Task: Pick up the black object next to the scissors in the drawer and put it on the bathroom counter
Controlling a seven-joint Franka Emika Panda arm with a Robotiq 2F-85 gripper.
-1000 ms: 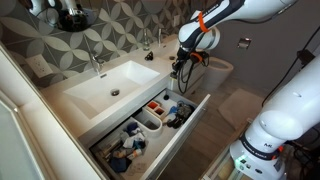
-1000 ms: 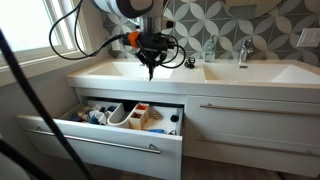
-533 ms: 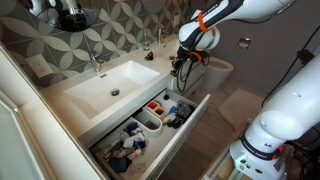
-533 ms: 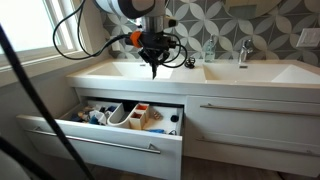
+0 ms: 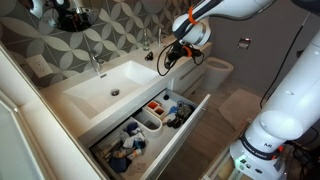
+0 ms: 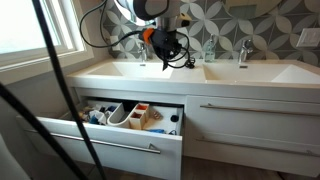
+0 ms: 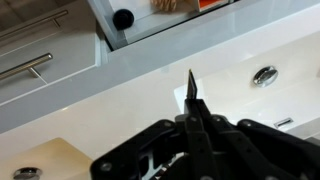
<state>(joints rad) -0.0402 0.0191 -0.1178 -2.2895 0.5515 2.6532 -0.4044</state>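
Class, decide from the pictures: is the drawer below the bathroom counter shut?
No, the drawer stands pulled far out, open at the top.

Daylight coming in from window (image 6: 30,25) at far left, washing its frame pale. White counter (image 6: 120,72) glaring slightly in both exterior views. Drawer (image 6: 110,118) interior lying in shade under counter edge. All views looking soft, low-resolution. In wrist view, gripper (image 7: 190,85) reading as dark, blurring silhouette against bright counter.
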